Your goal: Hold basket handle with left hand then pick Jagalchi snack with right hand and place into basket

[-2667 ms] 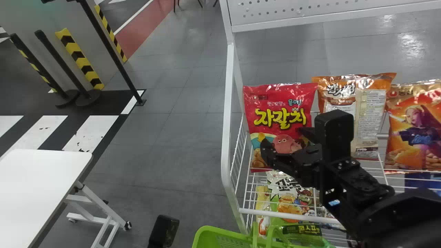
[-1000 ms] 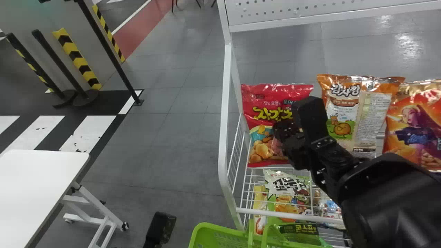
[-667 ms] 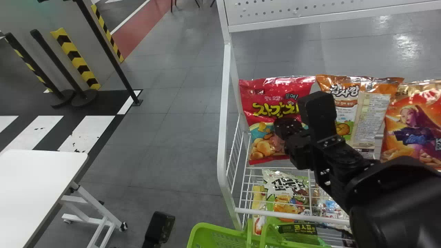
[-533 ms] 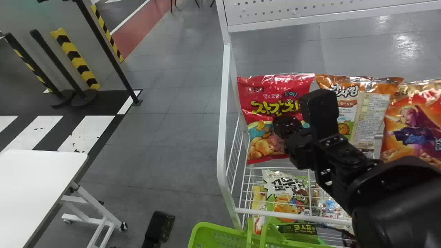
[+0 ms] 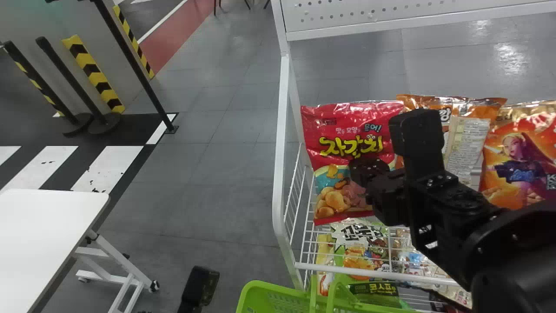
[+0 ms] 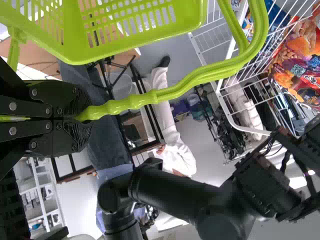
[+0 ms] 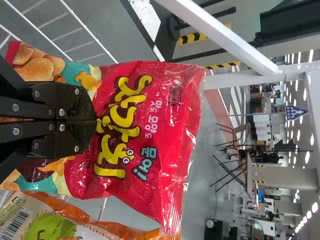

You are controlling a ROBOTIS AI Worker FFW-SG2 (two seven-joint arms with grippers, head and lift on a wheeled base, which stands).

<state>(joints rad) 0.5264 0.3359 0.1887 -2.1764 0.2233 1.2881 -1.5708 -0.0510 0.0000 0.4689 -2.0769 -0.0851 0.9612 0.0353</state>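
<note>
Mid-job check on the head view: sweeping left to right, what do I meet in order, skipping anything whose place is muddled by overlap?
White table → left arm → rack's white side post → Jagalchi snack → orange bag with a printed figure.

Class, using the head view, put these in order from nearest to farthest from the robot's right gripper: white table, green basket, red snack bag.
1. Red snack bag: in the right gripper.
2. Green basket: lower down, at the bottom edge.
3. White table: far left.
</note>
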